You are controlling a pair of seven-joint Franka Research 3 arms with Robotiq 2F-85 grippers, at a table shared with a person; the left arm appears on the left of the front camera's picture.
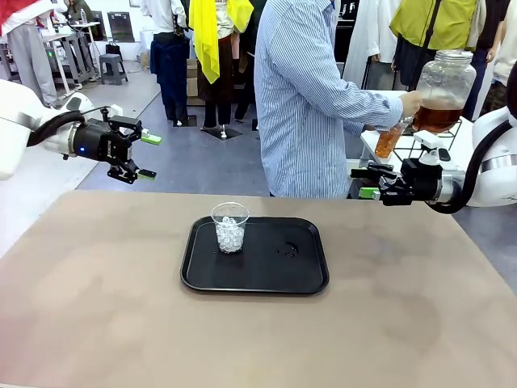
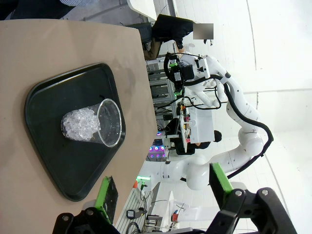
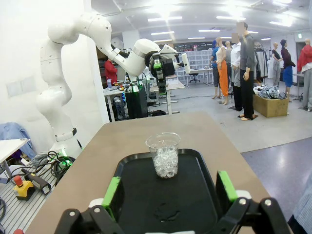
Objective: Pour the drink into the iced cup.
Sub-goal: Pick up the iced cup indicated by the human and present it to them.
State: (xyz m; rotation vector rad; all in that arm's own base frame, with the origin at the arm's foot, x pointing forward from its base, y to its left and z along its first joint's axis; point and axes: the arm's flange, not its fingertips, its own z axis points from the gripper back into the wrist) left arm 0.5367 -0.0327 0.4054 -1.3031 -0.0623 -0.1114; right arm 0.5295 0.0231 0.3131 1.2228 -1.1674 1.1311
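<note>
A clear plastic cup [image 1: 229,228] full of ice stands on the left half of a black tray [image 1: 266,273] at mid-table. Beyond the table's far right, a person has a hand at a big glass jar [image 1: 443,81] with the amber drink [image 1: 436,118] in its bottom. Beside it the person's hand holds a small clear cup of the drink [image 1: 388,141]. My left gripper [image 1: 149,156] hangs open in the air at the far left. My right gripper [image 1: 363,183] is open at the far right, just below the small cup. Both wrist views look at the iced cup [image 2: 92,124] [image 3: 164,155] past open fingers.
A few wet spots [image 1: 287,249] lie on the tray's right half. The tan table [image 1: 97,307] spreads wide around the tray. The person in a striped shirt [image 1: 303,97] stands at the far edge, turned toward a white side table [image 1: 371,145].
</note>
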